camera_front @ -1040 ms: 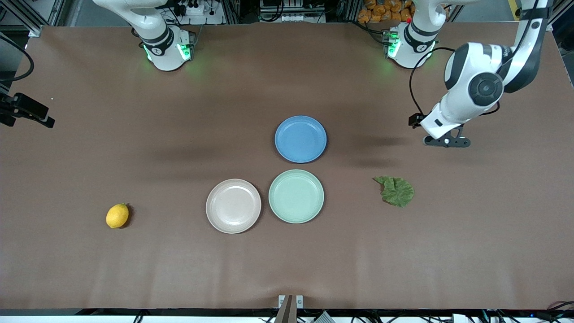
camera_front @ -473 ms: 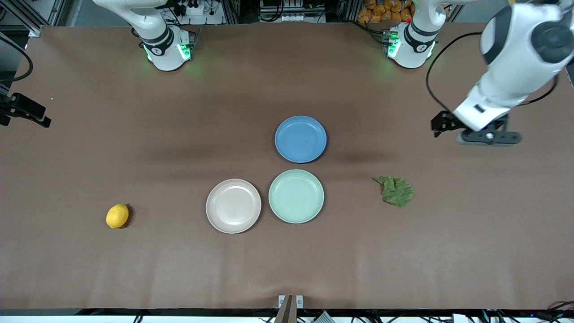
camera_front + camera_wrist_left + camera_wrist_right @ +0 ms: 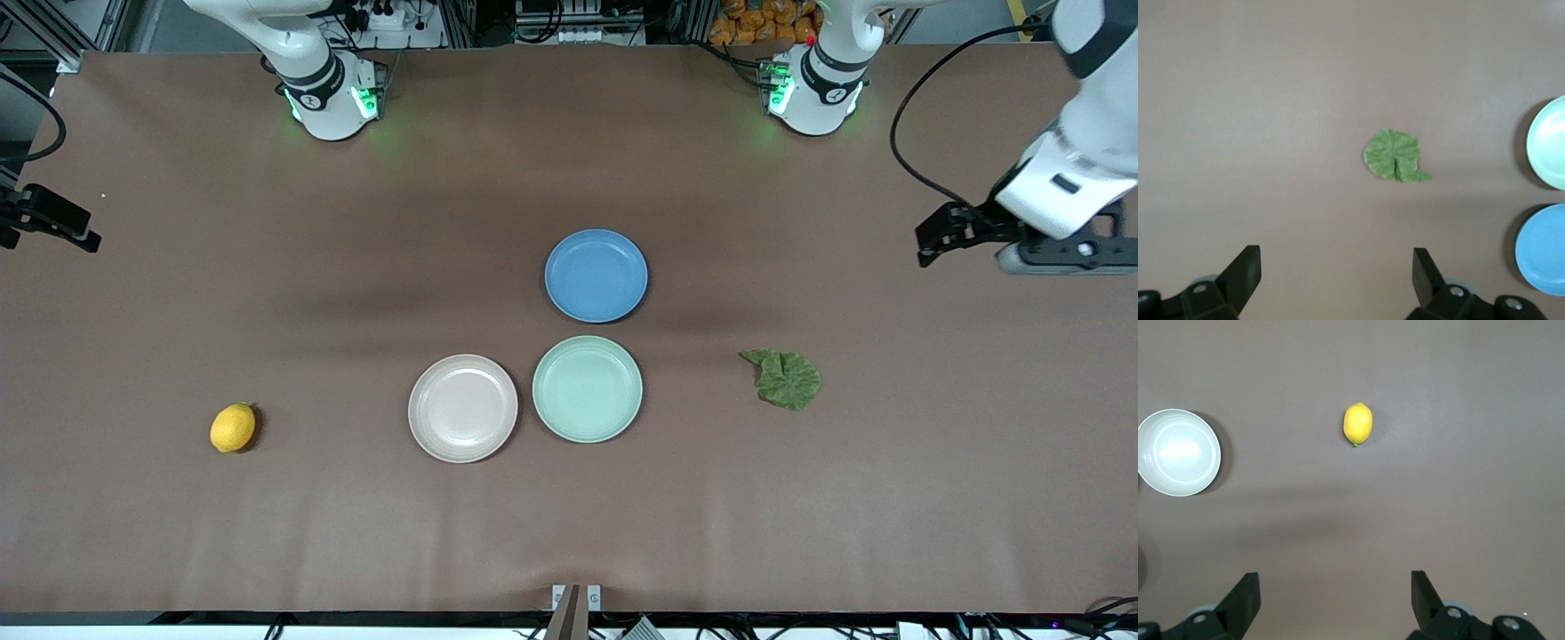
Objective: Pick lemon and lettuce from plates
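Lemon (image 3: 233, 428) and lettuce (image 3: 784, 379) both lie on the bare brown table (image 3: 569, 524), not on any plate, so the picking itself looks already done, or the task words do not match the scene. Taking the mint plate (image 3: 587, 388) as the clock's middle in the front view, the pink plate (image 3: 462, 408) sits just beside it at about nine o'clock, the blue plate (image 3: 596, 276) sits just beside it at twelve, the lettuce lies well apart at three toward the left arm's end, and the lemon lies well apart at nine, toward the right arm's end. All three plates are empty.

The left gripper (image 3: 1336, 270) hangs high over the table at the left arm's end, at about two o'clock from the lettuce, with its fingers spread wide and nothing between them. The right gripper (image 3: 1335, 593) hangs high over the table's edge at the right arm's end, also spread wide and empty; its wrist view looks down on the lemon (image 3: 1357, 423) and the pink plate (image 3: 1178, 452).

By the look of it, the step in hand is parking both arms clear. If any grasp is called for next, each gripper would need to drop straight onto its own item and close gently, the leaf being floppy and the lemon apt to roll.
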`<state>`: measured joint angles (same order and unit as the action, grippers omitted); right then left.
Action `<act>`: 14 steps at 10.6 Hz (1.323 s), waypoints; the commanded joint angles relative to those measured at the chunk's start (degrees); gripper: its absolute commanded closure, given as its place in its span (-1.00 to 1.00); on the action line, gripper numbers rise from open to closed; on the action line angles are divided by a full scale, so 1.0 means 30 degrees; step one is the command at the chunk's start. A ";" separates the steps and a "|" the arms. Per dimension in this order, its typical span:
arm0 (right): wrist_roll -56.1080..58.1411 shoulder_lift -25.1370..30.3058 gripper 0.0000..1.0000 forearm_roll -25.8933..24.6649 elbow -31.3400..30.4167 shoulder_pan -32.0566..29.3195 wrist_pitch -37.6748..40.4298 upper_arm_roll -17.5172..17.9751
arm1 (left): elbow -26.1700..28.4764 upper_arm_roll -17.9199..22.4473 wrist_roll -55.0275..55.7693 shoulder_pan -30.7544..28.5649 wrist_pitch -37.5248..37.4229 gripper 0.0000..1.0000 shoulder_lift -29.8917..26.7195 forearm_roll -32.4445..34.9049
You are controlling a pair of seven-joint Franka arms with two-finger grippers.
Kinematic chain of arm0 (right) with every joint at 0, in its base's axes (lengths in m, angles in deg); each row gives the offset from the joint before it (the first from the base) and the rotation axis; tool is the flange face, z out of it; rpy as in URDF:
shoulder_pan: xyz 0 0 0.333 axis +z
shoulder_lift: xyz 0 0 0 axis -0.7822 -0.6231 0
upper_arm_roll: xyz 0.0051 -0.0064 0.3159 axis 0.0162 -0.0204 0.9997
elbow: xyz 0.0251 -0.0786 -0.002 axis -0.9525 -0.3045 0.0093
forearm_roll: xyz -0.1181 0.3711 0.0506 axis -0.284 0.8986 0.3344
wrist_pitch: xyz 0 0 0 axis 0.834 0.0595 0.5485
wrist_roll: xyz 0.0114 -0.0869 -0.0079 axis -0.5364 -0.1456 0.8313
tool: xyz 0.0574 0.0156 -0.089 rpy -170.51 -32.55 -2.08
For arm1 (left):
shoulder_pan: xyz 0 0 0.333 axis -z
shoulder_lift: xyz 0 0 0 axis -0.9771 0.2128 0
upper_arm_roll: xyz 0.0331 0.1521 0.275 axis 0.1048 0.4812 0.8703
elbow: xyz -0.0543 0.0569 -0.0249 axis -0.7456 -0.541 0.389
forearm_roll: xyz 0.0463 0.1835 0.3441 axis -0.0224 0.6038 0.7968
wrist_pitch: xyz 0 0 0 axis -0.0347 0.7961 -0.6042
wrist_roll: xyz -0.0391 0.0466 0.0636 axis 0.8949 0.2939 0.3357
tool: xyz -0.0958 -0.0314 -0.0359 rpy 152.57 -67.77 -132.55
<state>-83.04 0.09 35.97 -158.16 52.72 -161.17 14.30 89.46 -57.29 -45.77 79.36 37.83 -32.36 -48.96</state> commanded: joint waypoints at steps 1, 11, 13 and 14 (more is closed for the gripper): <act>0.0152 -0.0030 -1.00 -0.0054 0.0259 -0.0157 0.0295 0.0125 | -0.2215 -0.0080 -0.0191 -0.0199 -0.0595 -1.00 0.0307 -0.0188; 0.0152 0.0058 -1.00 -0.0054 0.0083 -0.0186 0.0354 0.0125 | -0.3803 -0.0139 0.0543 -0.0287 -0.0536 -1.00 0.1128 -0.0422; 0.0152 0.0087 -1.00 -0.0054 0.0083 -0.0186 0.0412 0.0125 | -0.3716 -0.0139 0.0572 -0.0287 -0.0536 -1.00 0.1157 -0.0422; 0.0152 0.0116 -1.00 -0.0025 0.0083 -0.0186 0.0412 0.0096 | -0.3715 -0.0139 0.0572 -0.0345 -0.0536 -1.00 0.1157 -0.0422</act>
<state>-83.04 0.09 35.97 -158.16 52.71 -160.73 14.30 79.60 -57.37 -44.78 78.80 37.49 -29.40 -49.22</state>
